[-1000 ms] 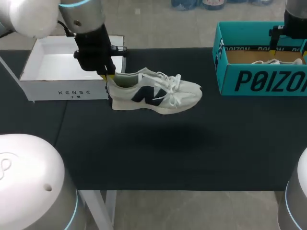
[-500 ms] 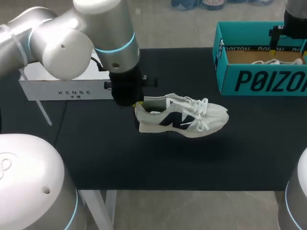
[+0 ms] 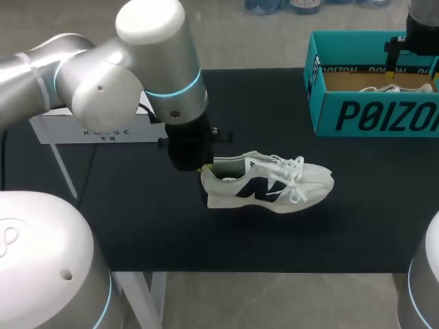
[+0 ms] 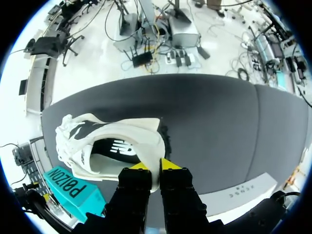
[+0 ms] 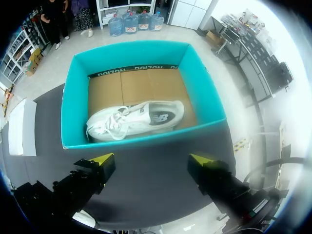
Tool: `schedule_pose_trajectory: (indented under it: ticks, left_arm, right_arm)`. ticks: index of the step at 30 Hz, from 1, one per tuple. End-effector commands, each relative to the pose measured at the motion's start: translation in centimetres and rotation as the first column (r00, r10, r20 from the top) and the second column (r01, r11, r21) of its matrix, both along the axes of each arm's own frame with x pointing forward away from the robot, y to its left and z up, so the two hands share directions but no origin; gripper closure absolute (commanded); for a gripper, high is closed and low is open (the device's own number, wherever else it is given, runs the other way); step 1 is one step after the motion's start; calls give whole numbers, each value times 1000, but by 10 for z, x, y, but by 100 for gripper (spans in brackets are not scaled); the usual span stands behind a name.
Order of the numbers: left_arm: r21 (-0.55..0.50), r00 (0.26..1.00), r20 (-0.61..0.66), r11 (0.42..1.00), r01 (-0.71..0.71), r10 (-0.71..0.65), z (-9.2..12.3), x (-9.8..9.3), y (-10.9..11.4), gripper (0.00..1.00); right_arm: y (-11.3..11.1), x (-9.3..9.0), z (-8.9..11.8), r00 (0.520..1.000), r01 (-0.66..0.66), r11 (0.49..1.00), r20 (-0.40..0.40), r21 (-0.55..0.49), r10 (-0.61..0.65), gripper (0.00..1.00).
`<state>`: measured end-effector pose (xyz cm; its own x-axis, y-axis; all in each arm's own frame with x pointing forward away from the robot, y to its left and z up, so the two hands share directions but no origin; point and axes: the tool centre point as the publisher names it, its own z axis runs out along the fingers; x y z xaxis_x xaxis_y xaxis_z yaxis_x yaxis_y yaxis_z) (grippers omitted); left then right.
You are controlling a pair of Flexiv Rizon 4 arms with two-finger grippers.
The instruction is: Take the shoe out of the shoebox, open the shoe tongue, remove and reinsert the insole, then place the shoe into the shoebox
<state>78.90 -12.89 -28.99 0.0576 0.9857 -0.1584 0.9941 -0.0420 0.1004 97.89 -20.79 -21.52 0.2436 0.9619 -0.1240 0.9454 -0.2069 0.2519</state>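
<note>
Your left gripper (image 4: pixel 155 168) is clenched on the shoe (image 3: pixel 271 185) at its heel rim, mid-mat; shoe looks light, upper soft, sole stiffer, so pinch heel or sole edge, not laces; right gripper (image 5: pixel 151 160) hangs spread wide over the box (image 3: pixel 370 116)

White navy-marked shoe (image 3: pixel 274 186) is upright mid-table, outside the white shoebox (image 3: pixel 68 129).

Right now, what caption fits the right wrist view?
Open jaws hover over a teal shoebox holding one white sneaker.
</note>
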Motion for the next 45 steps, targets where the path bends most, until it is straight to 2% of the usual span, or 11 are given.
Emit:
schedule_pose_trajectory:
  ticks: [1,13,22,28,29,30,31,36,42,45]
  left_arm:
    - [5,1000,-15,1000,2,-2,-11,3,-10,100]
    - [13,999,-51,1000,3,-3,-41,-2,-14,100]
    - [26,1000,-24,999,19,-18,-60,1,-17,100]
    - [37,1000,-13,999,0,1,-74,-4,-18,100]
    - [36,1000,-16,999,-3,4,-76,-4,-18,85]
    - [36,1000,-17,999,-4,4,-77,-4,-18,29]
    - [36,1000,-17,999,-5,6,-77,-4,-18,0]
    - [31,999,14,999,-30,29,-60,-2,-9,0]
    - [5,997,32,997,-73,73,-15,0,13,0]
    - [-70,993,-2,990,-120,120,8,2,32,0]
  right_arm:
    - [0,-1,0,1000,0,1000,2,0,0,0]
    - [0,-1,0,1000,0,1000,2,0,0,0]
    - [0,-1,0,1000,0,1000,2,0,0,0]
    - [0,-1,0,1000,0,1000,2,0,0,0]
    - [0,-1,0,1000,0,1000,2,0,0,0]
    - [0,-1,0,1000,0,1000,2,0,0,0]
    - [0,-1,0,1000,0,1000,2,0,0,0]
    - [0,-1,0,1000,0,1000,2,0,0,0]
    - [0,-1,0,1000,0,1000,2,0,0,0]
    - [0,-1,0,1000,0,1000,2,0,0,0]
